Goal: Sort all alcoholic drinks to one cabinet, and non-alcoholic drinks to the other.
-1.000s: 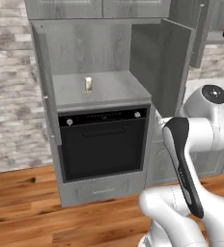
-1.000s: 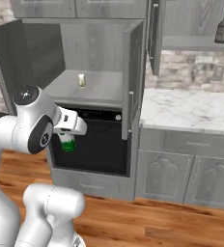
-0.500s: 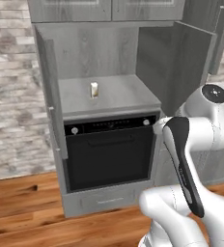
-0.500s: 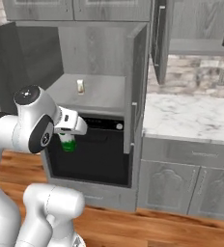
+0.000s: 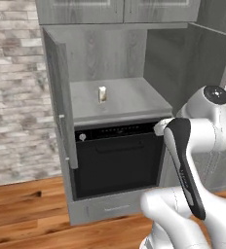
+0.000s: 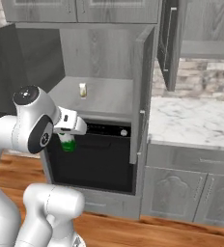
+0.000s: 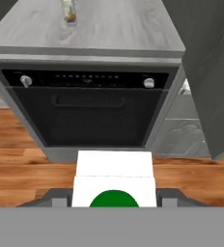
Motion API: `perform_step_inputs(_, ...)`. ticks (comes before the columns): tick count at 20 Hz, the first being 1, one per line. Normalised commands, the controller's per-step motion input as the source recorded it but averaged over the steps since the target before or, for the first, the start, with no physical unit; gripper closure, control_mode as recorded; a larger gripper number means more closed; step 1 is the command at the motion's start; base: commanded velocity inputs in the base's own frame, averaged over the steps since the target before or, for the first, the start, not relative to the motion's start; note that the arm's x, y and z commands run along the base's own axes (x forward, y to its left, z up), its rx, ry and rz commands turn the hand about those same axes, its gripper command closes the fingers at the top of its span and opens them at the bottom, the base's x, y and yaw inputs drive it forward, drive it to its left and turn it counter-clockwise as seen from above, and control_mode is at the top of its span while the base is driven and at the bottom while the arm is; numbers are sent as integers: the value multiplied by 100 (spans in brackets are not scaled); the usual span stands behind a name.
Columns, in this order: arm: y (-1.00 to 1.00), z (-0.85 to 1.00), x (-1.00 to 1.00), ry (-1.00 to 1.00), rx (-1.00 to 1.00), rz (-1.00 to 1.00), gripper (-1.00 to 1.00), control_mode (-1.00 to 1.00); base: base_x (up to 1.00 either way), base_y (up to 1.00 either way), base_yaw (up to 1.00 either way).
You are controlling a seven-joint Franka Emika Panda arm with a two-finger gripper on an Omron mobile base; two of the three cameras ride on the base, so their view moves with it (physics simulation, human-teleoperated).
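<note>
One green and white carton held in the gripper, fingers pinching its sides, carried in front of the black oven and below the niche shelf. Long axis roughly upright in the right base view; cap direction cannot be told. One cream-yellow carton standing upright on the shelf, toward its far middle, well apart from the gripper. Both niche doors stand open.
</note>
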Motion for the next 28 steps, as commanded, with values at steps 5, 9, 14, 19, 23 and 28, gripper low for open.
perform_step_inputs(5,0,0,0,0,0,0,100,100,49,15,0)
perform_step_inputs(9,0,0,0,0,0,0,100,100,52,12,0)
perform_step_inputs(14,0,0,0,0,0,0,100,100,48,13,0)
perform_step_inputs(19,0,0,0,0,0,0,100,100,44,12,0)
perform_step_inputs(23,0,0,0,0,0,0,100,100,40,9,0)
perform_step_inputs(28,0,0,0,0,0,0,100,100,40,9,0)
